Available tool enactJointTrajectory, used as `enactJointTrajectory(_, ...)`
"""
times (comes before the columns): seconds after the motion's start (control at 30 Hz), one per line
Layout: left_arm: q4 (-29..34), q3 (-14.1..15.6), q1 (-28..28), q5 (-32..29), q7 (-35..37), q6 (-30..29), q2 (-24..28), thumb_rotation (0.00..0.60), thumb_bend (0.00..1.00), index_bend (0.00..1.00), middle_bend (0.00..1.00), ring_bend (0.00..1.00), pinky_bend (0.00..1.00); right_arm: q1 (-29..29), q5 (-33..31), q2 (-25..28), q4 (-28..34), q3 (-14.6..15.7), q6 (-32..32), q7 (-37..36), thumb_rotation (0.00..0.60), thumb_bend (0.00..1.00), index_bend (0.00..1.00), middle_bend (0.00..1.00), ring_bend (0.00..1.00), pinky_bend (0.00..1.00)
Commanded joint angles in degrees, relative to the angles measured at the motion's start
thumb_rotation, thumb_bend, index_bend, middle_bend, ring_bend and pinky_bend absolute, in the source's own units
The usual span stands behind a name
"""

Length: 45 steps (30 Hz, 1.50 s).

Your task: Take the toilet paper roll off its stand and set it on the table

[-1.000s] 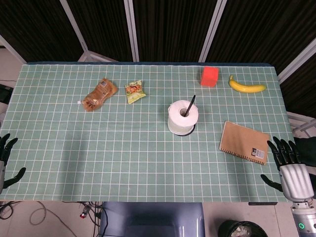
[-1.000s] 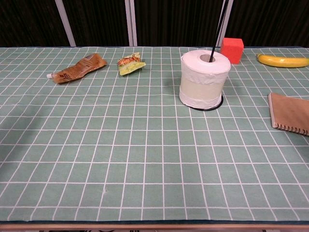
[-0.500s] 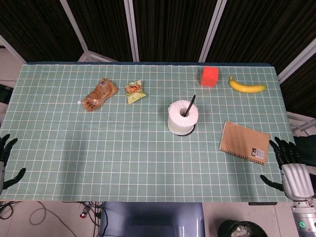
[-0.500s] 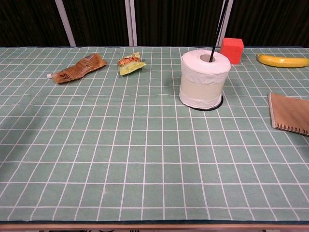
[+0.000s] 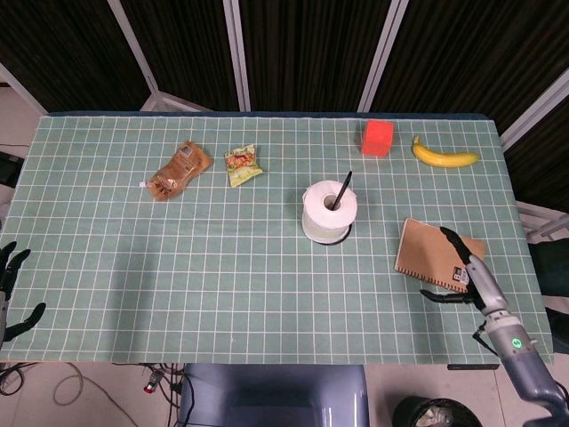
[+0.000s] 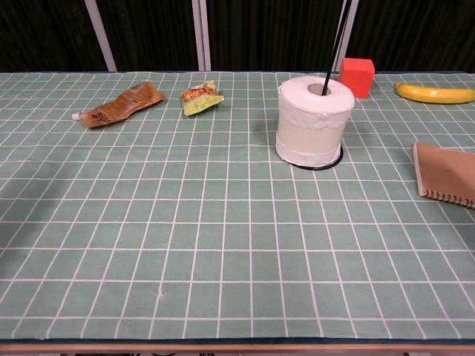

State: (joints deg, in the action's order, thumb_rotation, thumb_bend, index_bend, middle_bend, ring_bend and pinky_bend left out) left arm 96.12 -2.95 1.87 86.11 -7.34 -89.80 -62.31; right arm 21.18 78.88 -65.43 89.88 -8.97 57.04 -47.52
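The table [image 5: 107,267] takes up nearly everything — a green cloth ruled in white squares, set in front of dark curtain panels.

On its right side lies a brown spiral notebook [image 5: 440,256], flat, its bound edge toward the near side. The right robot hand [image 5: 469,276] is over the notebook's near right corner, seen edge-on with fingers stretched out and the thumb poking sideways; it grips nothing (whether it actually touches the cover I cannot tell).

The toilet paper roll [image 5: 330,212] is next in size. It sits a little right of the table's centre, still threaded on its stand [image 6: 332,44] — a thin black rod rising through the core, with a dark round base showing under the roll's lower edge in the chest view. No hand is near it.

The left robot hand [image 5: 11,289] hangs off the table's left edge near the front corner, fingers spread apart and empty.

Along the far right lies a yellow banana [image 5: 444,156], and just left of it an orange-red cube [image 5: 377,137]. Over on the far left are a brown crumpled packet [image 5: 179,169] and, beside it, a small yellow-green snack bag [image 5: 243,165], close together but apart.
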Motion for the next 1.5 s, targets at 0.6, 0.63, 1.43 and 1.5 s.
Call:
enactJointTrajectory(0.6,0.31,-0.22,0.13,-1.36,-1.19,0.80,-0.19,0.600,0.22,0.12,0.00,0.00,0.03,15.26,-14.80,-19.04,-18.06,-8.13,-18.92,-1.30,0.600,0.00,0.00,0.00,0.00,0.00)
enactJointTrajectory(0.63,0.33,-0.22,0.14,-1.36,-1.26,0.80,-0.20,0.600,0.22,0.12,0.00,0.00,0.03,15.77,-14.76,-19.66,-18.55,-8.39,-19.19,-1.12,0.600,0.00,0.00,0.00,0.00,0.00)
enactJointTrajectory(1.43,0.16,-0.66,-0.01,-2.88,0.49,1.31,0.67,0.600,0.22,0.12,0.00,0.00,0.03,22.73,-19.97,-32.97,-30.62,-13.29,-21.78,3.75,0.600,0.00,0.00,0.00,0.00,0.00)
enactJointTrajectory(1.5,0.16,-0.72,0.00,-3.05,0.56,1.36,0.70,0.600,0.22,0.12,0.00,0.00,0.03,23.08,-20.28,-33.72,-31.57,-13.50,-21.99,4.12,0.600,0.00,0.00,0.00,0.00,0.00)
